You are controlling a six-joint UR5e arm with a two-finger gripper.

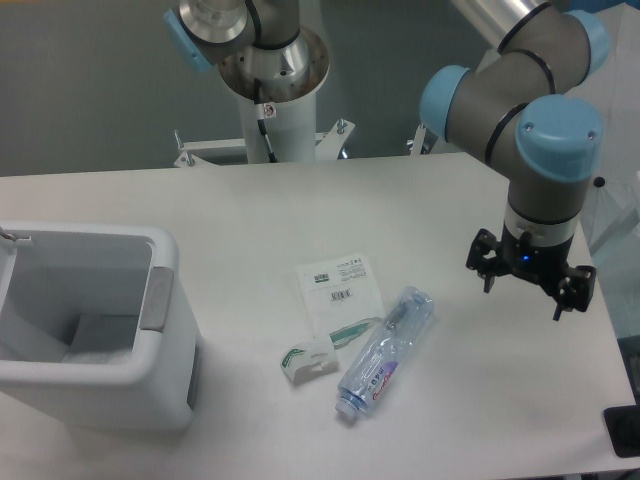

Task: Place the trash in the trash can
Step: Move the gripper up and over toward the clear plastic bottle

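A clear plastic bottle [385, 353] with a pink-red label and white cap lies on the table, cap toward the front. Left of it lie a flat white barcode packet [341, 291] and a small white-green wrapper [309, 359]. The white trash can [150, 300] stands at the left edge, with something pale at its bottom. My gripper [526, 284] hangs open above the table, well to the right of the bottle, with nothing between its fingers.
The arm's base column [268, 95] stands behind the table's far edge. A white sheet with dark lettering [610, 180] hangs at the right. A dark object [622, 430] sits at the table's front right corner.
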